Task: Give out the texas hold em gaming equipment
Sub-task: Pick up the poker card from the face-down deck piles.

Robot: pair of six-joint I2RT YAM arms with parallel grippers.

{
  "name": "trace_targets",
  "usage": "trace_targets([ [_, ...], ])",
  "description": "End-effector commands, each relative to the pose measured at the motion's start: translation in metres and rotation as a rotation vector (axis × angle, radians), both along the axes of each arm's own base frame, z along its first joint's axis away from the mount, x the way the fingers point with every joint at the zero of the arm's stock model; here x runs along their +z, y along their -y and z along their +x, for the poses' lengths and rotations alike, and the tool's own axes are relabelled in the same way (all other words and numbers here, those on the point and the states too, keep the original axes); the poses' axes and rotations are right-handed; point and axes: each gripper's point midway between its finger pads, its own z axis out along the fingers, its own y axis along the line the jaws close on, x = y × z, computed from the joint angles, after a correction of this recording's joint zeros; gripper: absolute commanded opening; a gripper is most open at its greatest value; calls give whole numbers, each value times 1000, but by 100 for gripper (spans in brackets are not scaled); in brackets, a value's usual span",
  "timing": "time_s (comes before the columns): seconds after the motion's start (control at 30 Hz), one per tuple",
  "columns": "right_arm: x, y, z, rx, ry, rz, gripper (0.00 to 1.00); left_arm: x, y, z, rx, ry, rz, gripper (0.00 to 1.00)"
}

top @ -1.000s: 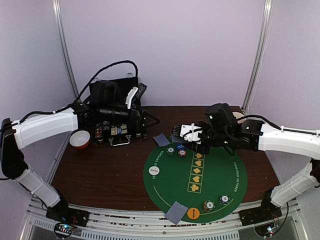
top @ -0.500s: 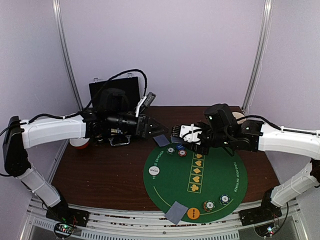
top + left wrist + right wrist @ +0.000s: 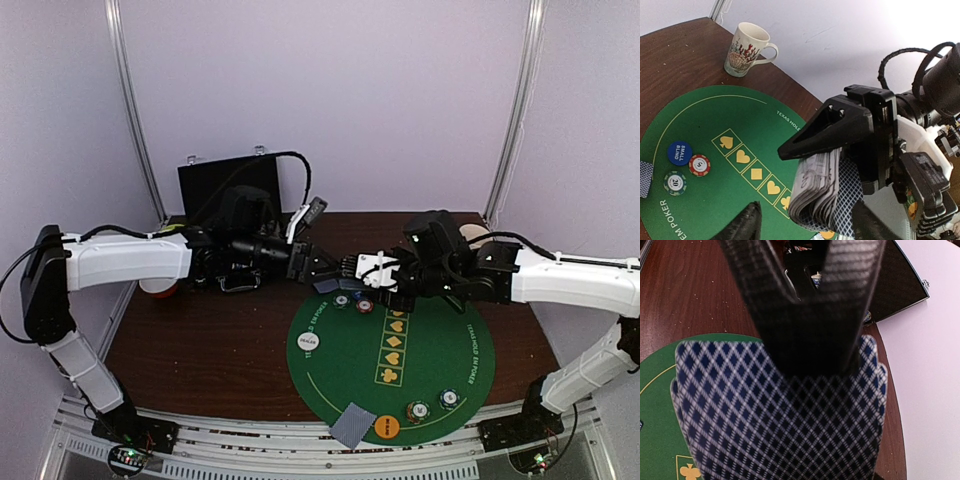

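My right gripper (image 3: 356,270) is shut on a deck of grey-blue-backed playing cards (image 3: 824,189), held above the far edge of the green mat (image 3: 430,345). The deck's diamond-patterned back (image 3: 780,415) fills the right wrist view under a black finger (image 3: 800,310). My left gripper (image 3: 805,222) is open, its jaws standing either side of the deck's free end with a gap on the left. Three poker chips (image 3: 680,152) lie on the mat's far side. Two more chips (image 3: 417,411), an orange disc (image 3: 386,427) and a small card pile (image 3: 352,424) lie at its near edge. A white dealer disc (image 3: 303,341) lies at the left.
A cream printed mug (image 3: 746,49) stands on the wooden table beyond the mat. The black chip case (image 3: 228,185) stands open at the back left, with a red and white bowl (image 3: 156,287) beside it. A single card (image 3: 322,286) lies under the grippers.
My left arm has swung right, away from the case, up to the deck in the right gripper, and its jaws have narrowed. The right arm has barely moved.
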Motion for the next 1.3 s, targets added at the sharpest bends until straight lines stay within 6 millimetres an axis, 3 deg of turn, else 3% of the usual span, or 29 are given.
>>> trace_targets([
  [0.0, 17, -10, 2, 10, 21, 53, 44, 14, 9, 11, 40, 50, -21, 56],
  [0.17, 15, -10, 2, 5, 21, 50, 44, 18, 2, 10, 53, 78, 4, 30],
  [0.4, 17, -8, 3, -3, 34, 50, 44, 20, -9, 10, 88, 110, 30, 22],
  [0.67, 16, -6, 4, -11, 37, 43, 44, 28, -12, 5, 79, 127, 24, 0],
  [1.0, 13, -2, 8, -36, 43, 28, 44, 33, -24, -1, 97, 140, 38, 0],
  [1.27, 10, 8, 16, -91, 56, 21, 44, 77, -57, 1, 297, 113, -82, 0],
])
